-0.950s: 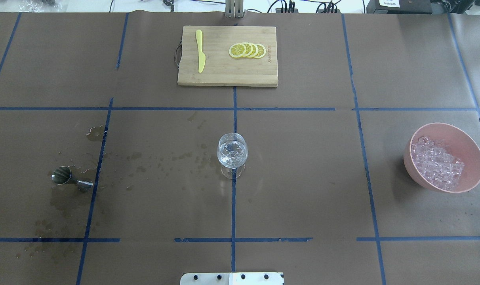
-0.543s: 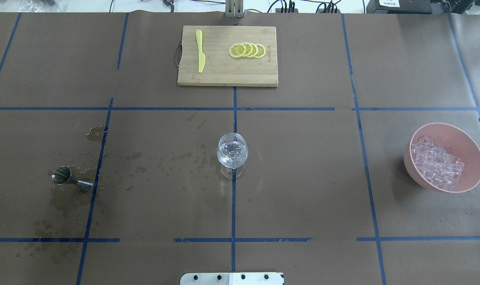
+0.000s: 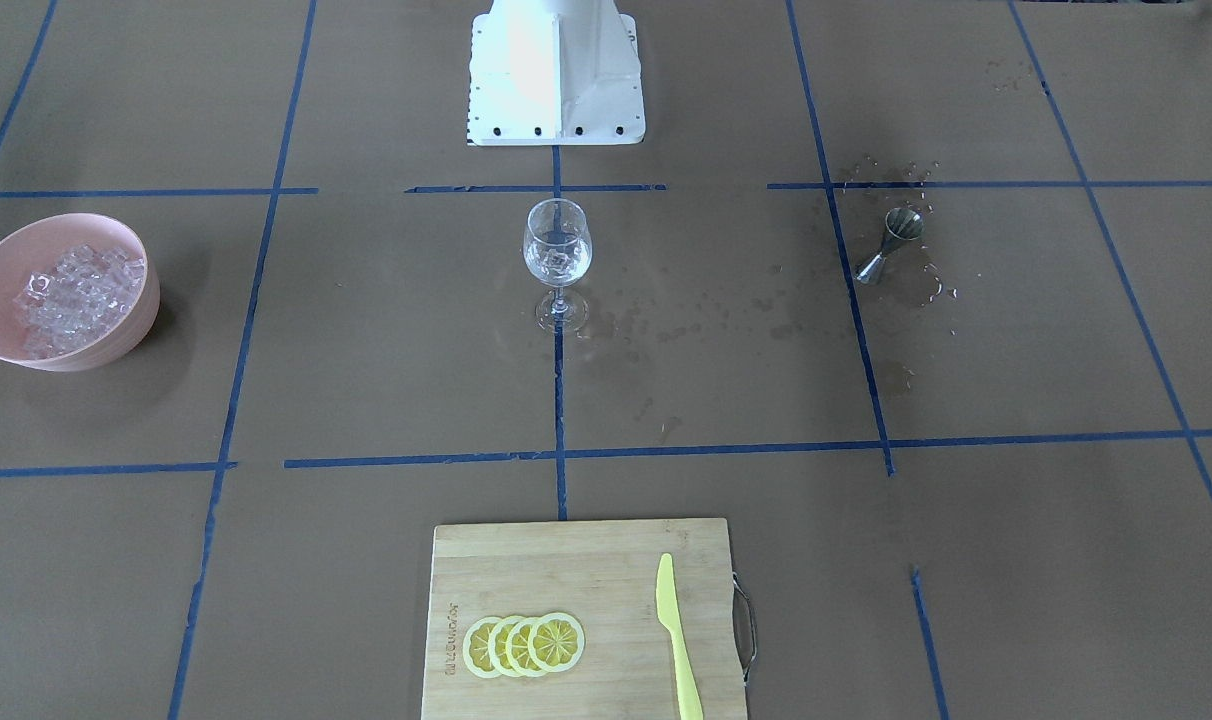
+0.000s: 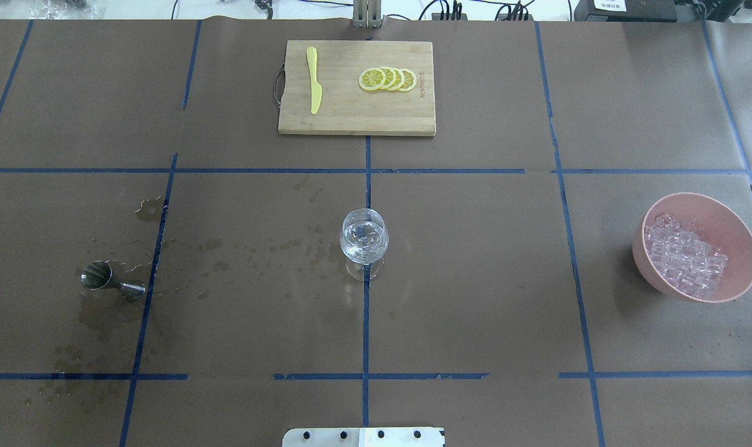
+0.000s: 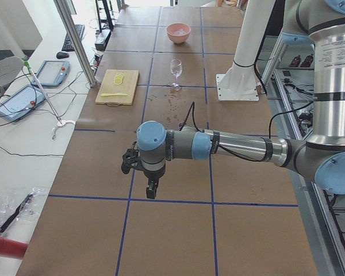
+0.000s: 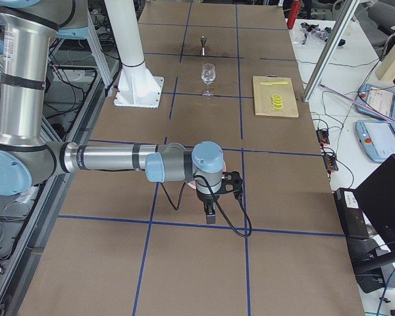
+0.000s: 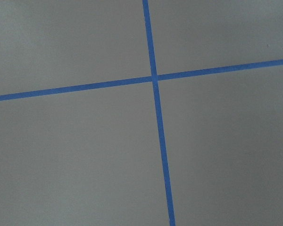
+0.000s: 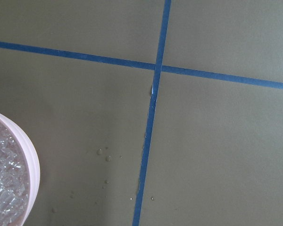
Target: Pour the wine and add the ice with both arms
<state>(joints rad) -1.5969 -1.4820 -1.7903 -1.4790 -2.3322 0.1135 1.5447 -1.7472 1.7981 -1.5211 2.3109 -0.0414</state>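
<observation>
Ice (image 4: pixel 686 264) sits heaped in bowl (image 4: pixel 726 220) near my right tool (image 6: pixel 210 212), glass (image 4: pixel 364 231) with wine (image 4: pixel 363 251) mid-counter (image 4: pixel 475 279), left tool (image 5: pixel 151 187) well apart; both tools are empty, can't tell either one's opening.

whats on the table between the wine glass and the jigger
Only wet splashes and one blue tape line; no object stands between the glass and the jigger. The overhead view shows it.
</observation>
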